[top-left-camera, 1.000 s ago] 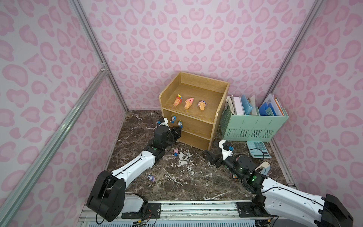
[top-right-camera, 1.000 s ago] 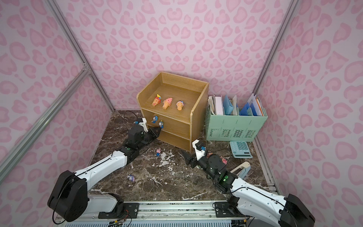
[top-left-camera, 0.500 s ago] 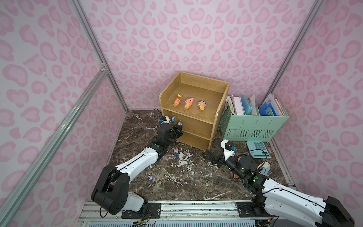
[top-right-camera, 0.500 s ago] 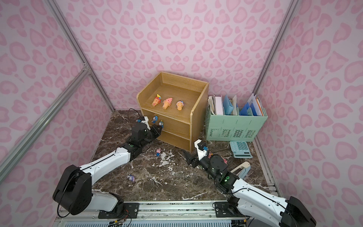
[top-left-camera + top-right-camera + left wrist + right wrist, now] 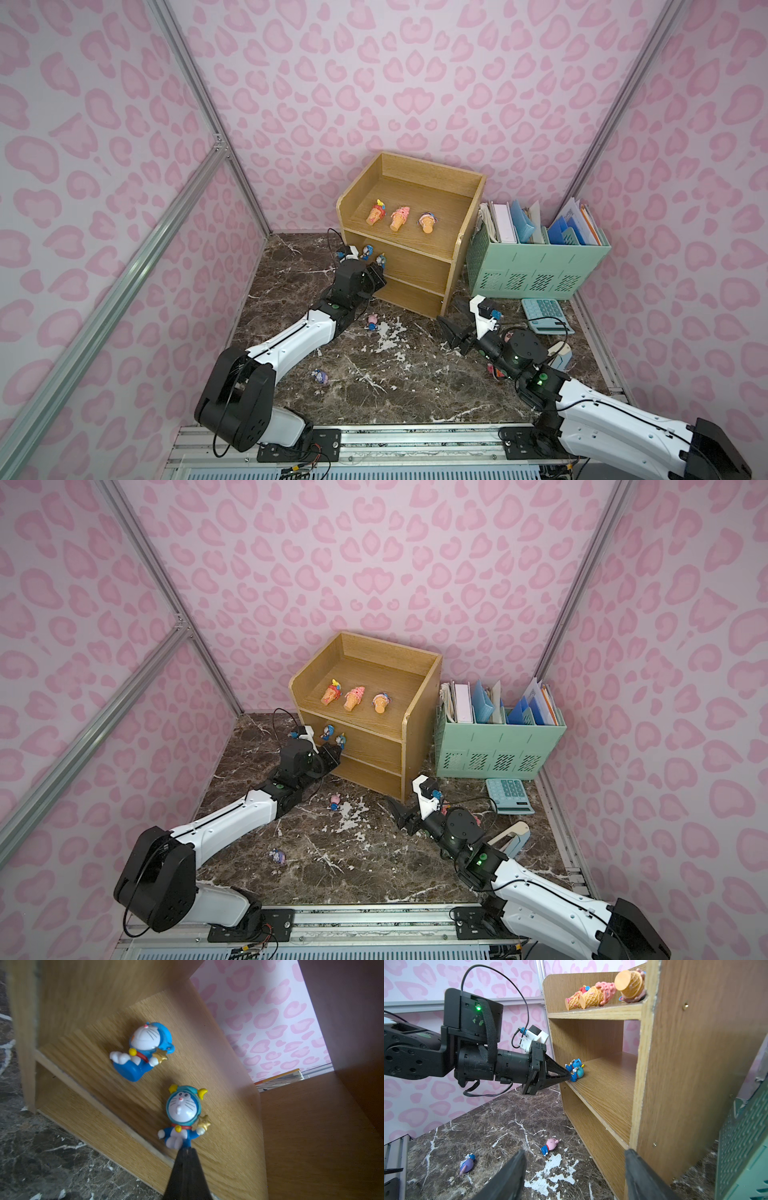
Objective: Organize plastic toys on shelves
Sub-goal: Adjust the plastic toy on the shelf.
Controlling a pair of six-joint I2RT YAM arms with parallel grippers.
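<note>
A dark marble table carries light-oak shelves, a mint green file organizer just beside them and a calculator. Three cone toys lie on the top tier and two blue-white figurines lie at the middle tier's front edge. A pink figurine and a purple figurine lie on the table.

The left tool is now fully shut, its last sliver of gap gone. The left arm reaches further forward than a second ago, its shoulder swung nearer the shelves, and the tip sits at the feet of the horned blue-white toy on the middle tier. The right tool is slightly nearer the shelves' front corner.
</note>
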